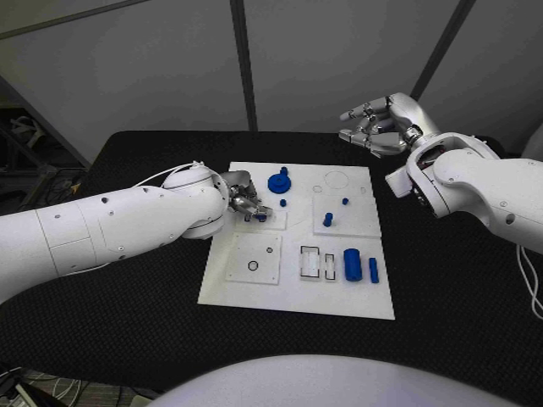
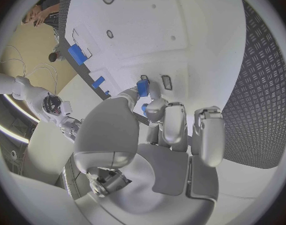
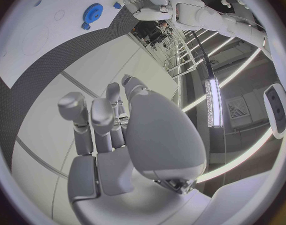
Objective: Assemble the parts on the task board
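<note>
In the head view the left hand point(image 1: 245, 203) sat low on the task board point(image 1: 299, 292), pinching a small blue part point(image 1: 262, 213); seating it well probably meant keeping it upright and pressing gently. In the left wrist view the part point(image 2: 143, 88) showed at the fingertips point(image 2: 156, 92), against the board. In the right wrist view the right hand point(image 3: 124, 135) was raised off the table, fingers loosely curled, holding nothing.

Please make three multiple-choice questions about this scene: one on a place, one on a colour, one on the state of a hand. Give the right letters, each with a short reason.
1. Where is the right hand?
A. beyond the far edge of the white board
B. on the board's near edge
C. under the table

2. What colour is the gear on the board?
A. red
B. blue
C. green

3. What is the left hand doing?
A. resting flat off the board
B. holding a small blue part
C. gripping the gear

Answers: 1 A, head view shows it raised past the far edge; 2 B, plainly blue; 3 B, left wrist view shows the part between its fingers.
</note>
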Available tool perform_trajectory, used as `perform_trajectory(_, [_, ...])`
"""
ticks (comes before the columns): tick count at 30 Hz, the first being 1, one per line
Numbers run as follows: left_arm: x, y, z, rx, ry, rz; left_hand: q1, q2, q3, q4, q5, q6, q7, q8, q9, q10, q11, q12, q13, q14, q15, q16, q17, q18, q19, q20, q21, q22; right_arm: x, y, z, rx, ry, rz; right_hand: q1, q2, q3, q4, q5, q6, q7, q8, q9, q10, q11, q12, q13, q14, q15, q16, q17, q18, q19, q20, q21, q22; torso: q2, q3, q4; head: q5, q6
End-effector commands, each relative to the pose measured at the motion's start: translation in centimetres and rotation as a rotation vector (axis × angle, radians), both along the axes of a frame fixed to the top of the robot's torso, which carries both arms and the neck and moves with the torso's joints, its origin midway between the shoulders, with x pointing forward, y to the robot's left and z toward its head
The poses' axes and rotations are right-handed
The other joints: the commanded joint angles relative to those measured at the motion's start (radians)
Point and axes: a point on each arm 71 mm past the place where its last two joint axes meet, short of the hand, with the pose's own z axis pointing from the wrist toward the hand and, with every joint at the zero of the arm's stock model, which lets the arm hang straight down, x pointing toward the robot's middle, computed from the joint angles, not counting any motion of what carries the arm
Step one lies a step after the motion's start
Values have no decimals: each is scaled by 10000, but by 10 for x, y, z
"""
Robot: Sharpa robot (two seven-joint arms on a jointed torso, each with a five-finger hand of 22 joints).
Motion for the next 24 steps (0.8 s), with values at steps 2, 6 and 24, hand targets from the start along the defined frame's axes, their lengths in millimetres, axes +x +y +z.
perform_trajectory(2, [1, 0, -1, 329, 263, -178, -118, 30, -140, -5, -14, 18, 22, -24, 10, 0, 17, -53, -23, 412, -45, -52, 13, -336, 374, -45, -28, 1832, 0, 1, 1, -20, -26, 88, -98, -27, 16, 55, 25, -60, -26, -69, 5, -84, -2, 9, -13, 58, -20, -45, -6, 77, -21, -21, -36, -8, -8, -2, -3, 3, -8])
perform_trajectory(6, [1, 1, -1, 397, 308, -204, -123, 38, -161, -6, -15, 18, 23, -25, 10, 0, 18, -53, -23, 412, -44, -53, 12, -336, 374, -45, -29, 1832, 0, 1, 1, -24, -21, 88, -98, -27, 16, 55, 25, -60, -26, -69, 5, -84, -2, 9, -13, 58, -20, -45, -6, 77, -21, -21, -36, -8, -6, -3, 0, -10, -4])
perform_trajectory(24, [3, -3, 1, 387, 245, -253, -142, 72, -260, -9, -17, 21, 23, -25, 11, 1, 21, -46, -14, 412, -41, -53, 14, -339, 382, -41, -21, 1844, 0, 1, 1, -23, -19, 95, -115, -27, 11, 65, 27, -61, -26, -69, 5, -83, -1, 13, -11, 59, -20, -49, -4, 78, -20, -20, -40, -11, -9, -5, 12, -32, -8])
